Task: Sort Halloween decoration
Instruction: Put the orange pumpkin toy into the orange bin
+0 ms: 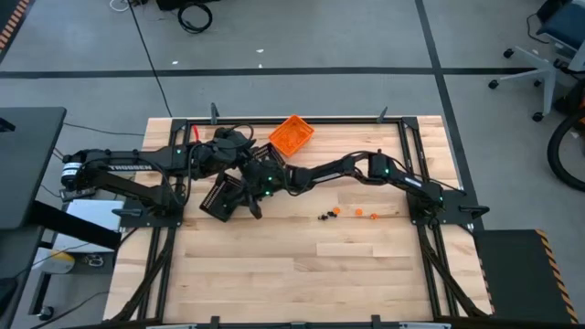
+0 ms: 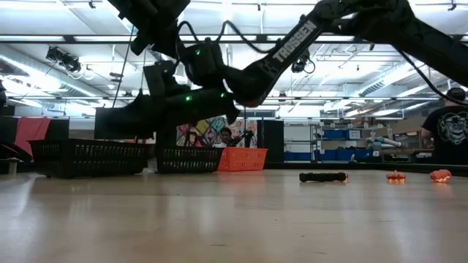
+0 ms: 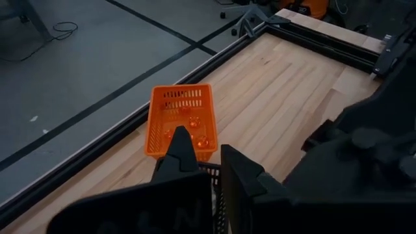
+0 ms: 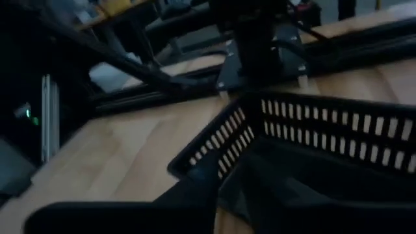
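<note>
Pale wooden tabletop carries a small scatter of Halloween trinkets: a black one and orange ones lying loose, well apart from both end effectors. White lettering "TROSSEN" runs along the right arm's forearm in the low view. The right end effector hangs over a black slatted tray; its fingers are slightly parted. The left end effector is closed, empty, well above a black tray's rim. Beyond it sits the orange tray with orange trinkets inside
</note>
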